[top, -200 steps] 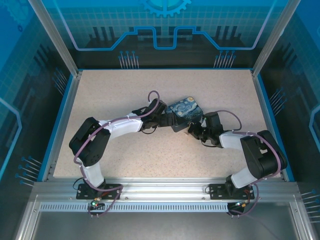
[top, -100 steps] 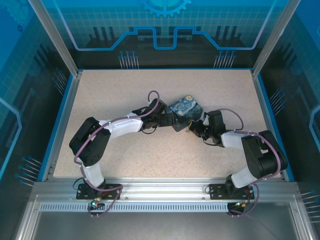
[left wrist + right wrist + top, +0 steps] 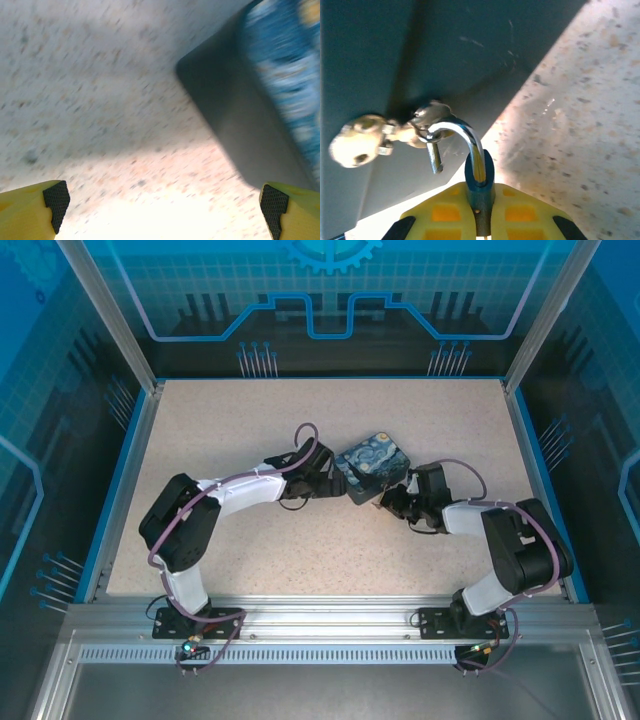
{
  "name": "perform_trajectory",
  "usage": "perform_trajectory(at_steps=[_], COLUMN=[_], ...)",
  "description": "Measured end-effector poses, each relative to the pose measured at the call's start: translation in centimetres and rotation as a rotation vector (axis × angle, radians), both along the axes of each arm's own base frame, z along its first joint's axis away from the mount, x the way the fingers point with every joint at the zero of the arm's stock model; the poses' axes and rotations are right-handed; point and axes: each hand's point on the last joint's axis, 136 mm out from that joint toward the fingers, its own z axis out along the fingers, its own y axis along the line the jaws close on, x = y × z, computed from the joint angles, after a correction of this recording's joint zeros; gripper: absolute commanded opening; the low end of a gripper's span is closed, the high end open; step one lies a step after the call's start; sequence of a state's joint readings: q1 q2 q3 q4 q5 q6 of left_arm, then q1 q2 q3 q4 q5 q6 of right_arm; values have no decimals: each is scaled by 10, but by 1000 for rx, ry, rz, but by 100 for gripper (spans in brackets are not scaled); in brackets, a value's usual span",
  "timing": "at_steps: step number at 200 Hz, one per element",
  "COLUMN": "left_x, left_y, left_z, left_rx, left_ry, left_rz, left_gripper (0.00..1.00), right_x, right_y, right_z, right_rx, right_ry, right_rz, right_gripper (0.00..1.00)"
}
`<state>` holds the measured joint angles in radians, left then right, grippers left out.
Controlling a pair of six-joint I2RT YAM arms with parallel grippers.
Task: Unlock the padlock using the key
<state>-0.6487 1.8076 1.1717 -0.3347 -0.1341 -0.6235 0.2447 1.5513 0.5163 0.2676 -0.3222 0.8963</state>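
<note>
In the right wrist view the padlock, a small blue body with a silver shackle, is clamped between the yellow fingers of my right gripper. The shackle stands open; its free end hangs loose while its curve stays hooked through the metal latch on the dark side of the starry-night box. My left gripper is open just left of the box's corner, with nothing but table between its fingertips. The key is out of view. From above, the right gripper is at the box's near right side.
The box sits mid-table on the speckled top, with the left gripper at its left. Blue rails edge the table. Open tabletop lies beyond the box and to both sides of it.
The box has turned and shifted slightly on the table. The right gripper has stayed almost in place with the padlock; the left gripper has drawn back a little to the left.
</note>
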Motion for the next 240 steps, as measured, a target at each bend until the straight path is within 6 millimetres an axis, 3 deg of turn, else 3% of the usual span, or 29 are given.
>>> perform_trajectory(at_steps=[33, 85, 152, 187, 221, 240], left_x=[-9, -7, 2, 9, 14, 19], left_y=[8, -4, -50, -66, -65, -67], left_z=[-5, 14, 54, 42, 22, 25], left_rx=[45, 31, -31, 4, 65, 73], left_ry=[46, 16, -69, -64, -39, -54], left_rz=[-16, -44, -126, -152, -159, -166], left_gripper=[99, 99, 99, 99, 99, 99], right_x=[-3, -3, -3, -2, -2, -1], right_y=[-3, -3, -5, -8, -16, -24], right_z=[-8, -9, -9, -9, -8, -7], right_rx=[-17, -10, -12, -9, -13, -18], right_ry=[21, 25, 34, 38, 44, 49], right_rz=[13, 29, 28, 20, -3, -27], right_gripper=[0, 0, 0, 0, 0, 0])
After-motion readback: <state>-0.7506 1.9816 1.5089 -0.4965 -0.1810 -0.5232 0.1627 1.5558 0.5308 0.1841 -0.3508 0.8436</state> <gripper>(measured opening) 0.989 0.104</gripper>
